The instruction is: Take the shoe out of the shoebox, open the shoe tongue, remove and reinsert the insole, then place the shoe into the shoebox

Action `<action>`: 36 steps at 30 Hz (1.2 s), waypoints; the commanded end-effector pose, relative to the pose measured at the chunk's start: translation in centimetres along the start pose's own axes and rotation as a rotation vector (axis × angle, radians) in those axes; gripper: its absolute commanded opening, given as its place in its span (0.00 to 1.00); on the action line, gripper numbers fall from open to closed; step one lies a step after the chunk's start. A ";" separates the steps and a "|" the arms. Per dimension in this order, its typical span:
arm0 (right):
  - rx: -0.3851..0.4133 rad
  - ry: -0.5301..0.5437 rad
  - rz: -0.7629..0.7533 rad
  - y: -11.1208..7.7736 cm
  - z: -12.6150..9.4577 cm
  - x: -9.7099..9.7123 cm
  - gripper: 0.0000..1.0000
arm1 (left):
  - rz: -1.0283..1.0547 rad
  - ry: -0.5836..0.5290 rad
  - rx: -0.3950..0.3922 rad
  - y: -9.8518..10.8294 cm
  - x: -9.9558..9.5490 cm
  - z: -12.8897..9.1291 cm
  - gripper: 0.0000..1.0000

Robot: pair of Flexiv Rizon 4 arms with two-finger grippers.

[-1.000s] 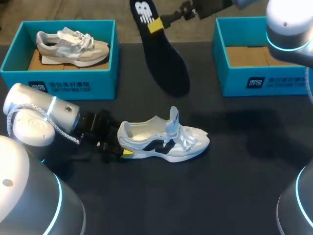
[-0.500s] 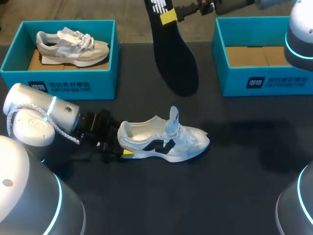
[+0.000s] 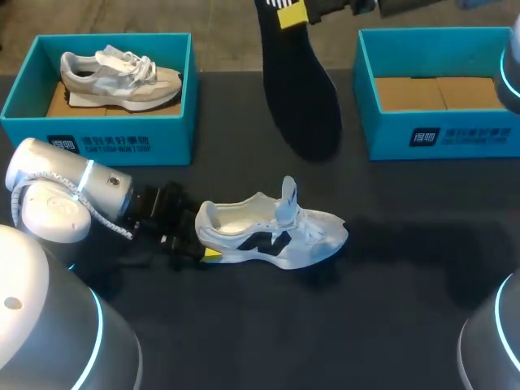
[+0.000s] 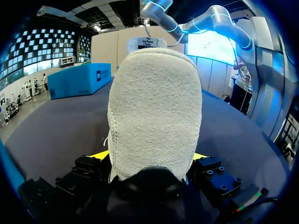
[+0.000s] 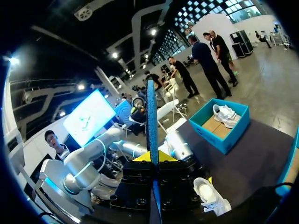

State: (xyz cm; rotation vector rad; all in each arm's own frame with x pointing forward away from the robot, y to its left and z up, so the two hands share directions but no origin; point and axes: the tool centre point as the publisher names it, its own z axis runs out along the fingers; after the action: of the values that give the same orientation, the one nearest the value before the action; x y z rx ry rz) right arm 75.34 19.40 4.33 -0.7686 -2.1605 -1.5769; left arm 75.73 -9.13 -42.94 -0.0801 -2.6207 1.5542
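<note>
A white shoe (image 3: pixel 272 236) with a black logo lies on its sole mid-table, toe to the right and tongue standing up. My left gripper (image 3: pixel 207 246) grips its heel: in the left wrist view the heel (image 4: pixel 154 112) fills the space between the fingers, with yellow tips (image 4: pixel 99 155) pressed against both sides. My right gripper (image 3: pixel 294 14) is high at the back, shut on the heel end of a black insole (image 3: pixel 302 89), which hangs toe-down above the table. The right wrist view shows that insole (image 5: pixel 151 116) edge-on between the fingers, with the shoe (image 5: pixel 210 196) below.
A teal shoebox (image 3: pixel 97 134) at the back left holds a grey-beige shoe (image 3: pixel 122 77). A second teal shoebox (image 3: pixel 439 134) at the back right shows only its cardboard floor. Dark tabletop stretches in front of and to the right of the white shoe.
My right gripper has carried the insole to the right and higher toward the back. The white shoe and my left arm have stayed put.
</note>
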 end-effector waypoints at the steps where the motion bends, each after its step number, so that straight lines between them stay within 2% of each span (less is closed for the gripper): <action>1: 0.000 -0.017 -0.002 -0.6 -0.9 1.3 0.00 | 0.000 0.001 -0.003 0.3 -0.1 0.3 0.00; 8: 0.020 -0.013 -0.003 -1.4 -1.7 2.8 0.00 | 0.000 0.001 -0.003 0.3 -0.1 0.3 0.00; 24: -0.015 -0.015 0.023 -4.4 -3.4 4.9 0.00 | 0.000 0.001 -0.003 0.3 -0.1 0.3 0.00; 36: -0.066 -0.021 0.025 -6.3 -3.3 5.3 0.00 | 0.000 0.001 -0.003 0.3 -0.1 0.3 0.00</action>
State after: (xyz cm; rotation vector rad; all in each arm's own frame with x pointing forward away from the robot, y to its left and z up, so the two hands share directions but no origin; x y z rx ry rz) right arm 67.69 16.09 4.23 -0.8231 -2.1313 -1.6108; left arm 75.74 -9.13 -42.95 -0.0801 -2.6207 1.5542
